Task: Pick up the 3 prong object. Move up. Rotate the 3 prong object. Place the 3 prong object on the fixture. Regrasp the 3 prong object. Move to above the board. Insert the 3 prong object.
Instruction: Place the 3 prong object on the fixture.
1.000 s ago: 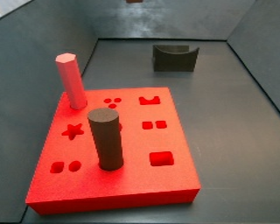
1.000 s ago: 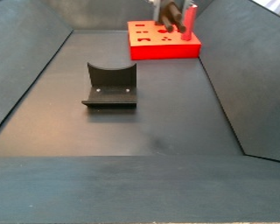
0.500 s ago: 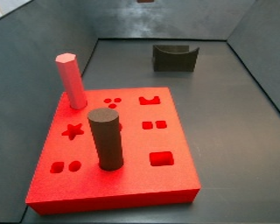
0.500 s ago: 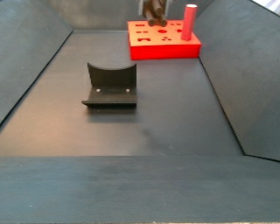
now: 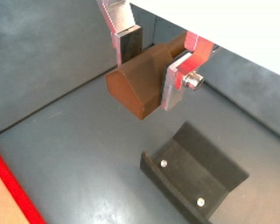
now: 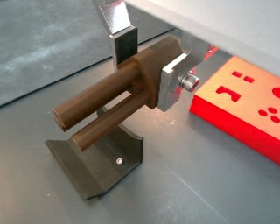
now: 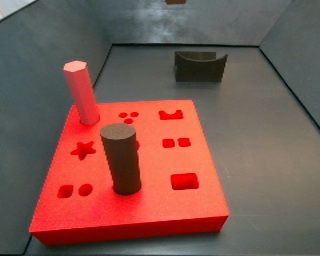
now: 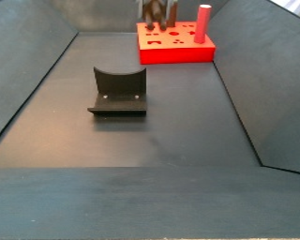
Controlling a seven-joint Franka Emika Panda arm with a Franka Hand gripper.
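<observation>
The 3 prong object, only a brown sliver at the top edge of a side view [image 7: 176,2], had slid from about twelve o'clock toward one o'clock over the last second, heading for the fixture's side of the floor.

Nearest the wrist cameras, the claw [image 5: 152,74] was clenched on that piece. One silver finger [image 5: 127,42] pressed one flank and its partner [image 5: 178,77] pressed the other. In a wrist view the brown bars [image 6: 101,114] ran sideways out of the grip rather than pointing down. The fixture [image 5: 195,171] lay below the held piece, well clear of it. Its notched upright [image 6: 98,166] sat almost under the prongs, and the board [image 6: 241,114] was beyond it.

The step in hand looked like the carry and turn before setting the piece on the fixture. Doing it well would mean finishing the rotation while high and centring the piece over the U notch. The claw should then descend squarely and let go only once the piece was seated.

The wrist hung high, out of one side view's frame, with the fingers pointing down.

Farther out in a side view, the fixture [image 7: 199,65] stood at one o'clock from the board [image 7: 149,215].
</observation>
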